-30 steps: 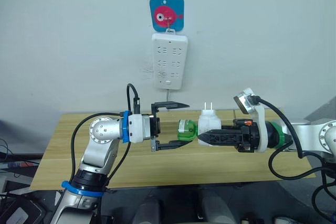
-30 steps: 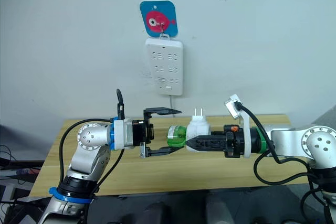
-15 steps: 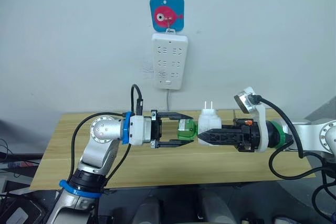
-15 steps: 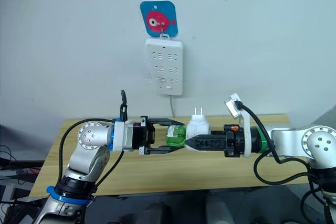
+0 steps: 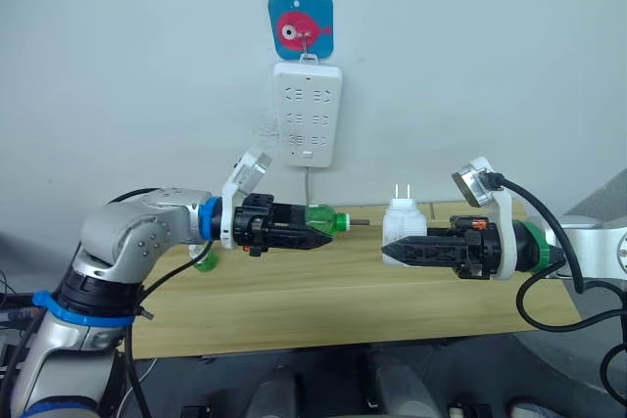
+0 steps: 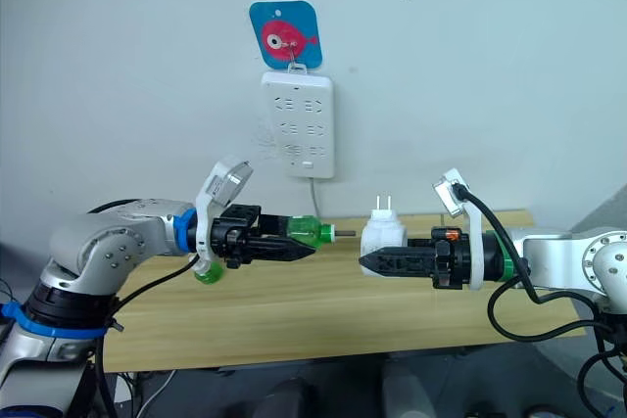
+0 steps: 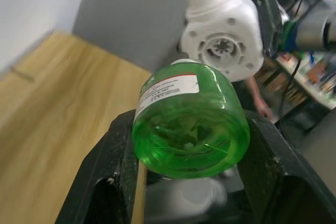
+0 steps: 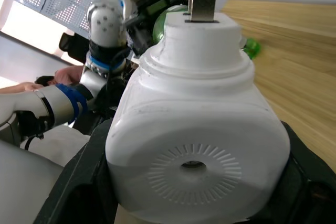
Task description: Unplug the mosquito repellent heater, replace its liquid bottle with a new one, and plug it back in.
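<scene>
At frame centre, the left gripper [image 5: 315, 233] pinched the liquid bottle [image 5: 325, 219], freed from the mosquito repellent heater [image 5: 402, 223] clamped in the right gripper [image 5: 392, 252]. Next: set it down, fetch the new one [image 5: 205, 259].

A: Any writing you can make out?

B: Only a white label with a red band on the green liquid bottle [image 7: 190, 124], centre of the left wrist view. Its print is too small to read.

A: Nothing else?

B: No.
</scene>
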`<state>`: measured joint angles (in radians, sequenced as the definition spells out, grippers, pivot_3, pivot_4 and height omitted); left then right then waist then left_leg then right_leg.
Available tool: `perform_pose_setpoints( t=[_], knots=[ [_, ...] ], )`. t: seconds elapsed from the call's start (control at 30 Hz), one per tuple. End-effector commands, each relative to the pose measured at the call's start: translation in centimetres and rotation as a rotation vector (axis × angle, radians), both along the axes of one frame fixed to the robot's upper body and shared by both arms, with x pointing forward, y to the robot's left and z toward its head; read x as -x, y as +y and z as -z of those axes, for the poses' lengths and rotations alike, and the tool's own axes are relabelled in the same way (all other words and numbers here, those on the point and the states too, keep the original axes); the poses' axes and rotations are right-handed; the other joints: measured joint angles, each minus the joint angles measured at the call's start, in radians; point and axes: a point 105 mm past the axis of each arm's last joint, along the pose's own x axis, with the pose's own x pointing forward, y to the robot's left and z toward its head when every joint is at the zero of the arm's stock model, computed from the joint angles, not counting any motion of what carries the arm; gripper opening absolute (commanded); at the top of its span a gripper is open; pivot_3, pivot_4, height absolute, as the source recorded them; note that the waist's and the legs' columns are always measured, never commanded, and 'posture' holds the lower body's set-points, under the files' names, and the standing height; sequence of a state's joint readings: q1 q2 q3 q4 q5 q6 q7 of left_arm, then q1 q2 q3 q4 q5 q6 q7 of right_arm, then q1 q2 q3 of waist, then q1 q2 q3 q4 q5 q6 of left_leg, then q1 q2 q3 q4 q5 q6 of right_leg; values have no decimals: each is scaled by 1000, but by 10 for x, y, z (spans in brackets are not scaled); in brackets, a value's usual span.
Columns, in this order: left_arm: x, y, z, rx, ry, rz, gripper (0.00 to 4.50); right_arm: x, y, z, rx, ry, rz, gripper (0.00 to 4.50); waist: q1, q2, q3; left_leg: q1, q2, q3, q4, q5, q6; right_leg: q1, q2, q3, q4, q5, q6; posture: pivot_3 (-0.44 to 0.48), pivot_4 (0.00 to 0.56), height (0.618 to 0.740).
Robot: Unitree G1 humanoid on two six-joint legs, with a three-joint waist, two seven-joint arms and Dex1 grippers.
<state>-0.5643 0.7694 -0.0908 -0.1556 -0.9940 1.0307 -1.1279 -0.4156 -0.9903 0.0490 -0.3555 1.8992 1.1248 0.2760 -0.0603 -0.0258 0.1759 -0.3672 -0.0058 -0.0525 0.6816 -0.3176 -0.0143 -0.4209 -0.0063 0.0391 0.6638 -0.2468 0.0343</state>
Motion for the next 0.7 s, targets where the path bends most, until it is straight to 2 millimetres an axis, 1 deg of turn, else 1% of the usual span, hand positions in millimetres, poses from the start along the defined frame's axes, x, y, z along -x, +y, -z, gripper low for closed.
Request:
perform_pose_setpoints(
  t=[0.03,0.1,0.2,0.23,0.3,0.37,0.4,0.5,0.6,0.63,0.67,0.7],
  knots=[
    [7,5,-12,11,54,41,2237,7,2,-13,3,-87,-38,3020,0,0,0,0,0,0,0,0,0,0,1,0,0,0,0,-104,156,730],
    [9,8,-10,-5,55,44,2237,7,1,-13,17,-100,-38,3020,0,0,0,0,0,1,0,0,0,0,1,1,0,0,0,-102,156,730],
    [7,15,1,-27,11,-3,2237,-3,-13,-2,115,-118,34,3020,1,1,0,0,0,1,0,0,0,0,-1,1,-1,0,0,-99,161,730],
    [3,18,6,-42,-30,-38,2237,-9,-21,7,176,-121,77,3020,3,1,0,0,-1,2,0,0,0,0,-4,2,-1,0,0,-99,161,730],
    [-4,23,18,-82,-128,-97,2237,-24,-43,30,343,-123,184,3020,6,1,0,0,-1,1,0,0,0,0,-5,2,-1,0,0,-96,167,730],
    [-7,24,30,-114,-206,-129,2237,-36,-64,51,476,-113,282,3020,9,1,1,0,-1,1,0,0,-1,0,-6,3,-1,0,-1,-93,176,730],
    [-5,24,35,-126,-230,-127,2237,-42,-74,62,546,-117,328,3020,10,1,1,0,-1,2,0,0,-1,0,-7,3,-1,0,-1,-93,176,730],
    [8,18,51,-166,-305,-80,2237,-57,-98,92,715,-139,419,3020,11,1,4,0,-2,3,0,0,-1,-1,-8,4,-1,0,-1,-75,196,730],
    [20,11,61,-181,-356,-52,2237,-73,-109,112,838,-128,499,3020,10,2,10,0,-2,4,-1,0,-1,-1,-8,4,-2,0,-1,-59,208,730],
    [22,9,63,-178,-366,-55,2237,-78,-114,118,891,-114,535,3020,10,3,14,0,-2,4,-1,0,-1,-1,-8,4,-2,0,-1,-52,215,730],
    [24,6,64,-174,-375,-59,2237,-82,-121,126,951,-57,571,3020,9,4,16,0,-2,4,-1,0,-1,-1,-8,4,-1,0,-1,-49,221,730],
    [26,3,64,-170,-386,-63,2237,-84,-125,132,970,0,592,3020,8,5,20,0,-2,4,0,0,-1,-1,-8,5,-1,0,-1,-46,225,730]
  ],
)
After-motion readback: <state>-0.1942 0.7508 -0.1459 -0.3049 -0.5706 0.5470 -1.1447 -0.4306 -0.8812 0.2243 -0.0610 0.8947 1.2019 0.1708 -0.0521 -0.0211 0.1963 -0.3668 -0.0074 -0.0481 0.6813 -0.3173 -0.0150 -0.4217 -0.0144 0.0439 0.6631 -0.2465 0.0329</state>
